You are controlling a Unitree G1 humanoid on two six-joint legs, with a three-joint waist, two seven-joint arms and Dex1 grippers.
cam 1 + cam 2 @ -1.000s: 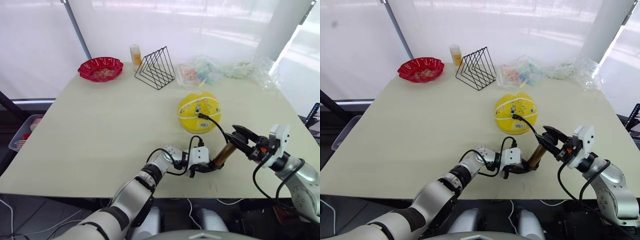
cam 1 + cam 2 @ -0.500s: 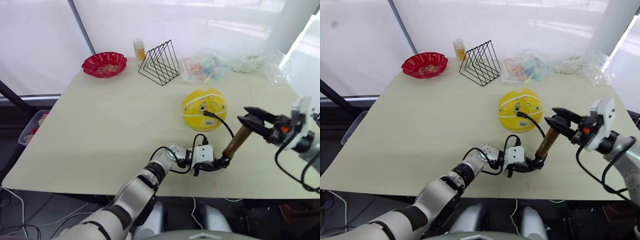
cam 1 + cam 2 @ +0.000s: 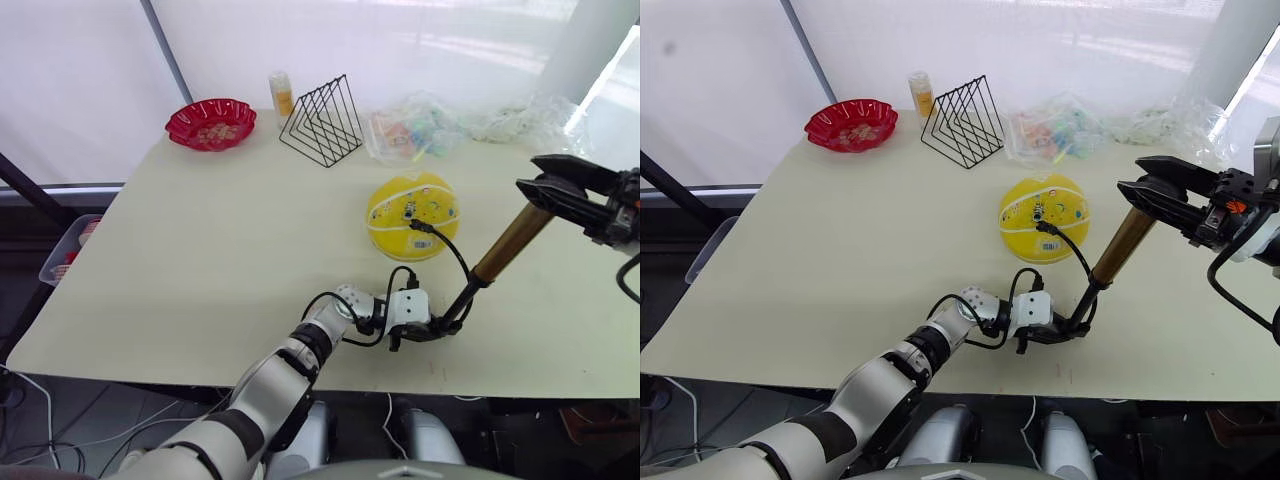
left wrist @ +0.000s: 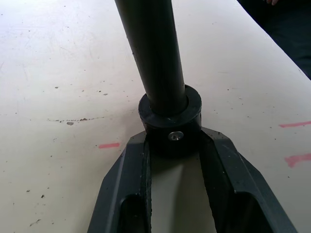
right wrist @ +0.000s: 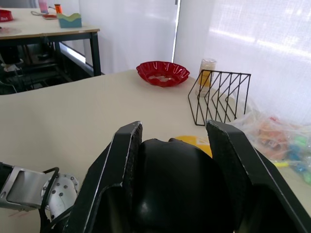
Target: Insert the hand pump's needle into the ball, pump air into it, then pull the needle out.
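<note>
The yellow ball rests on the table's right half. The hand pump leans up to the right, its gold barrel lifted and a thin black rod bared below it. My left gripper lies on the table, shut on the pump's black base collar. My right gripper is raised at the right, shut on the black handle. The black hose loops from the base to a fitting on the ball. The needle itself is hidden there.
A red scalloped bowl, a small yellow bottle, a black wire rack and clear plastic bags stand along the table's far edge. A basket sits on the floor at the left.
My right gripper has risen up and to the right with the handle, drawing the gold barrel away from the base and baring the black rod. The left gripper stays put. The camera has shifted.
</note>
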